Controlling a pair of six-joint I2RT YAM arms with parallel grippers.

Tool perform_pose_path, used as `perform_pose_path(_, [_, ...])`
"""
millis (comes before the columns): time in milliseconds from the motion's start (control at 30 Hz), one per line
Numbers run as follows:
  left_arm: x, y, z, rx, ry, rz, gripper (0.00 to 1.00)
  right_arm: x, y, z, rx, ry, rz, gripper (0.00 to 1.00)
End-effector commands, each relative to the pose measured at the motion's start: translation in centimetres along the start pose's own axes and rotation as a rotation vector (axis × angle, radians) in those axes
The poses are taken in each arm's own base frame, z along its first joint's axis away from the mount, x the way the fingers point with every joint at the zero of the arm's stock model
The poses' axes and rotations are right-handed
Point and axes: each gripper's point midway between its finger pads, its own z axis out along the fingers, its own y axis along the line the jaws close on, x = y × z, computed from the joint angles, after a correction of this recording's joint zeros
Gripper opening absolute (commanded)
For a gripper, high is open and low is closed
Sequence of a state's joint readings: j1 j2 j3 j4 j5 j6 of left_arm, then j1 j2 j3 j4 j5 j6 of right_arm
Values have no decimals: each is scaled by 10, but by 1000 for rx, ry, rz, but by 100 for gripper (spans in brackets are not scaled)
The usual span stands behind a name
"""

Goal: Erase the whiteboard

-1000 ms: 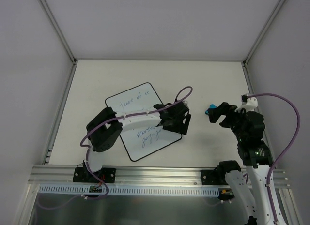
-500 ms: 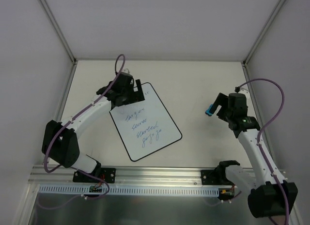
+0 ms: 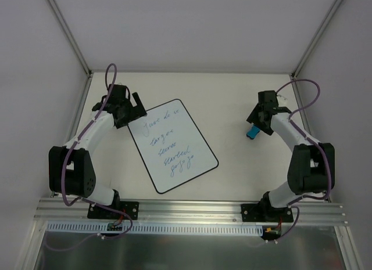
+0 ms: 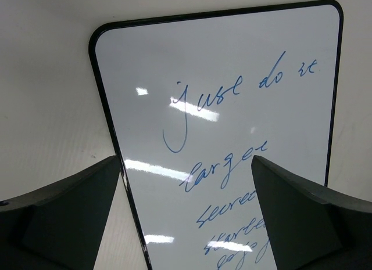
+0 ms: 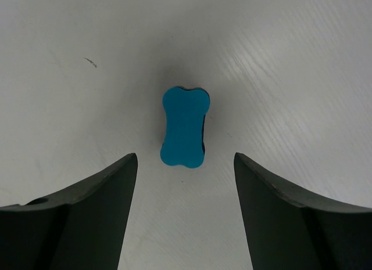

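Two claws, both released: our right claw (image 5: pixel 185 159) hangs above the eraser (image 5: pixel 183 126), our left claw (image 4: pixel 186 161) by the far corner of the whiteboard (image 3: pixel 172 145), which lies between them, covered in writing. We should lower straight, straddling the eraser's waist.

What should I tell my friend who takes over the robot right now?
Left gripper: open, holding nothing, at the far left corner of the flat white whiteboard with the thin black rim.
Right gripper: open, holding nothing, above the small blue bone-shaped eraser block, one finger on each side and not touching it.
The whiteboard lies flat on the white table. The eraser lies on the table to its right, apart from it.
Done: nothing is wiped. All the blue handwriting is there.
Left: probably grab the eraser, then rub off every line.
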State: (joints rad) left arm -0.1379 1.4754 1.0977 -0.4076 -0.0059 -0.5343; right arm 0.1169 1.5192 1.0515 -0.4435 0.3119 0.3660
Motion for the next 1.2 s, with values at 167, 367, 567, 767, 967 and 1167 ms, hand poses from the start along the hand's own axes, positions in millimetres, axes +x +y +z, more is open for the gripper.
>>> perform_pose_path(167, [13, 20, 6, -37, 57, 52, 99, -6, 3, 27, 60, 19, 81, 67])
perform_pose_path(367, [8, 24, 12, -51, 63, 53, 99, 5, 2, 40, 67, 71, 90, 62])
perform_pose_path(567, [6, 27, 15, -59, 69, 50, 99, 11, 8, 49, 46, 99, 92, 58])
perform_pose_path(767, [9, 29, 18, -67, 82, 50, 99, 11, 12, 56, 36, 105, 81, 54])
perform_pose_path(967, [10, 29, 19, -69, 86, 48, 99, 12, 13, 58, 36, 110, 76, 50])
perform_pose_path(1167, [14, 31, 23, -73, 103, 40, 99, 10, 11, 56, 40, 98, 66, 32])
